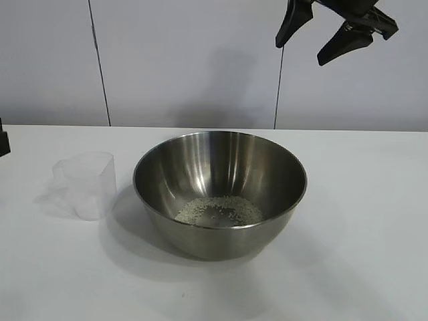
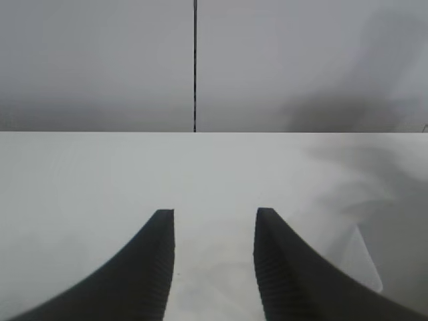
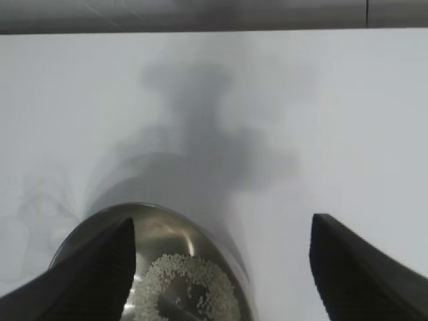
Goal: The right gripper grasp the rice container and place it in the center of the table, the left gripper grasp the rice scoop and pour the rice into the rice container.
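The rice container (image 1: 221, 190), a large steel bowl, stands at the middle of the white table (image 1: 361, 221) with the rice (image 1: 219, 211) in a thin layer on its bottom. The rice scoop (image 1: 85, 184), a clear plastic cup, stands upright and empty just left of it. My right gripper (image 1: 319, 41) hangs open high above the bowl's back right; its view shows the bowl (image 3: 200, 237) and rice (image 3: 194, 287) below. My left gripper (image 2: 214, 221) is open and empty, low over bare table; a corner of the scoop (image 2: 364, 261) shows beside it.
A pale wall with vertical seams (image 1: 99, 67) stands behind the table. A dark part of the left arm (image 1: 3, 140) shows at the exterior view's left edge.
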